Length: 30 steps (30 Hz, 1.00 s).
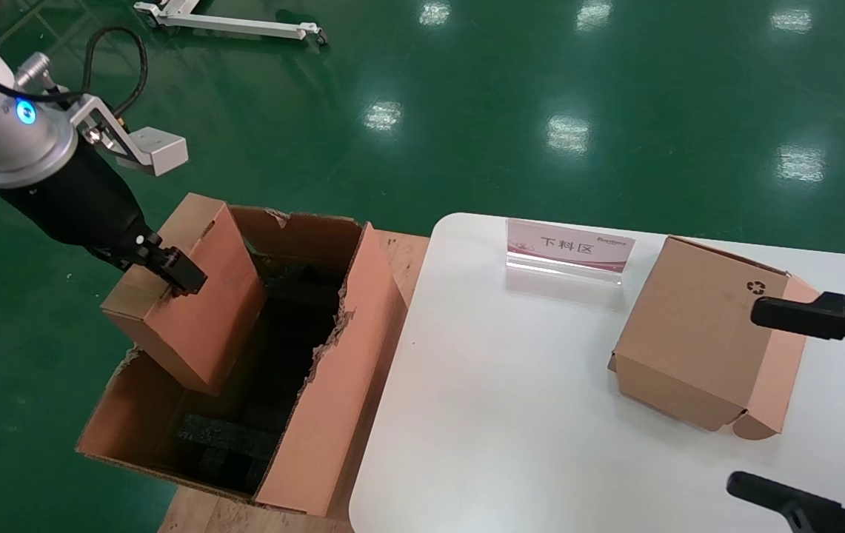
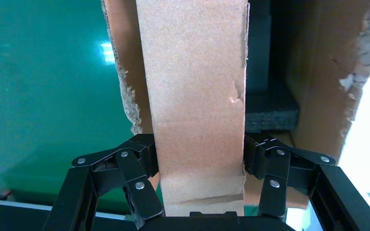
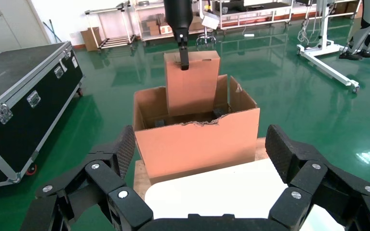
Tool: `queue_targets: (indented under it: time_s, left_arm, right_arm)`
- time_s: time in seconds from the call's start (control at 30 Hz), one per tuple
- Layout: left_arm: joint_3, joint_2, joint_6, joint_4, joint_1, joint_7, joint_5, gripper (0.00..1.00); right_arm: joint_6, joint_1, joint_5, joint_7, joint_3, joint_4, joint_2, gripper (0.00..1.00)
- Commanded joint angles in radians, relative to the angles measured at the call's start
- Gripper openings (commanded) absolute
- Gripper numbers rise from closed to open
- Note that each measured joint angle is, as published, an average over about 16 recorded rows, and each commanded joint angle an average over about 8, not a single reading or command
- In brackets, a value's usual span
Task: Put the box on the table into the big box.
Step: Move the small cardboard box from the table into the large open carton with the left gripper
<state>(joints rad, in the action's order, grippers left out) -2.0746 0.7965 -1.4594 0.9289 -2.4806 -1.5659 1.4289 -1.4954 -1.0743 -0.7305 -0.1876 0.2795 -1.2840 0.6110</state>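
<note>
The table is white and smooth with a rounded corner, filling the right of the head view. Pressed against its left edge stands the big box, a deep brown carton with ragged, torn rims and black foam blocks in its dark bottom.

On the table sits a cube-like cardboard box printed with a recycling symbol, and behind it a small sign stand with a pink card.

The left arm reaches in from the upper left of the head view, its black wrist slanting down toward the carton. The left gripper is clamped on the box, its fingers pressing the two broad faces at one end, as the left wrist view shows. The box is plain brown cardboard, slim and oblong, with a small dent in its narrow side. It hangs tilted over the left part of the carton's opening, its long axis running down into the carton; the lower end is already below the rim, the gripped end well above it.

The right gripper hovers over the table's right edge, near the cube-like box, with its fingers spread wide and nothing between them.
</note>
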Motion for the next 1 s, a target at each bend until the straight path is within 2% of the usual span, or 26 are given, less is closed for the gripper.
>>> queue_targets:
  time_s: [0.03, 0.47, 1.0]
  left_arm:
    - [-0.001, -0.009, 0.017, 0.004, 0.010, 0.002, 0.007, 0.00]
    - [-0.008, -0.048, 0.135, 0.028, 0.083, -0.046, 0.065, 0.00]
    - [-0.018, -0.074, 0.166, 0.061, 0.108, -0.113, 0.086, 0.00]
  right_arm:
    - [0.000, 0.000, 0.000, 0.000, 0.000, 0.000, 0.000, 1.00]
    - [0.000, 0.000, 0.000, 0.000, 0.000, 0.000, 0.000, 1.00]
    - [0.000, 0.000, 0.000, 0.000, 0.000, 0.000, 0.000, 1.00]
